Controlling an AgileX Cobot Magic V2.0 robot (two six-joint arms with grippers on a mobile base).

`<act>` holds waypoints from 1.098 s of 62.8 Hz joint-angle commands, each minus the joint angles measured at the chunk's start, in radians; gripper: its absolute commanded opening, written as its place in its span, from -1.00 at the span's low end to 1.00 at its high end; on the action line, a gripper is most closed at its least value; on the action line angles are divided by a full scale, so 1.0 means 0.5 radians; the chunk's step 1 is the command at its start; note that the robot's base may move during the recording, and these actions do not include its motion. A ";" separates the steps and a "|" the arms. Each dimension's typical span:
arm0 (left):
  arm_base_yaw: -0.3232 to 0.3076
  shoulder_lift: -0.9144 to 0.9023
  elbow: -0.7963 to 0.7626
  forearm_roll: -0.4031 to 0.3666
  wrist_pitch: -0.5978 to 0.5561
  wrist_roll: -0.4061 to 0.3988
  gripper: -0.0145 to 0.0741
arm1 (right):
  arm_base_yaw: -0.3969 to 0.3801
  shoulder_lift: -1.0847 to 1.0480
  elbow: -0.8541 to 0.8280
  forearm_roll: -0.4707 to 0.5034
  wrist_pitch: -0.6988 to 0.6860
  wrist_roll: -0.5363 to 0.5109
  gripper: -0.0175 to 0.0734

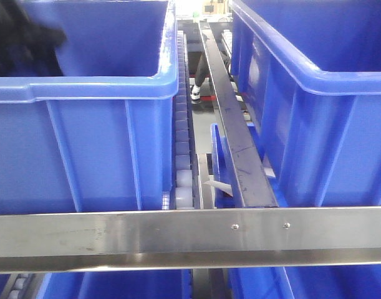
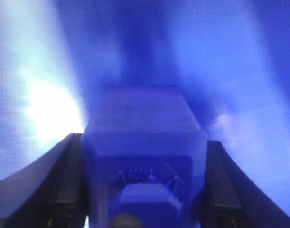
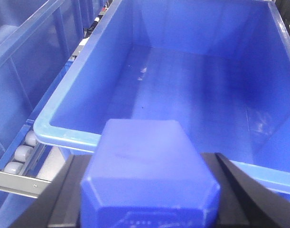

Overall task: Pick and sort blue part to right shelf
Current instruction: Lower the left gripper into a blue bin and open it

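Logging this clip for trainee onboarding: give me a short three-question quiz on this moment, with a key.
1. True or false: the right gripper holds nothing.
2. How many screws show on the steel front bar? A one, B two, C four.
3. Fill in: in the right wrist view, the blue bin ahead of the gripper looks ____ inside.
Key: 1 false, it is shut on the blue part; 2 B; 3 empty.
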 commanded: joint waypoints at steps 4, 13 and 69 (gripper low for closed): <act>0.001 0.018 -0.077 -0.022 -0.112 0.020 -0.03 | -0.002 0.028 -0.063 -0.017 -0.189 -0.023 -0.01; 0.001 0.059 -0.080 -0.022 -0.112 0.020 0.25 | -0.002 0.028 -0.063 -0.017 -0.189 -0.023 -0.01; 0.001 -1.187 0.166 0.066 0.185 0.020 -0.21 | -0.002 0.096 -0.120 -0.017 -0.140 -0.021 -0.01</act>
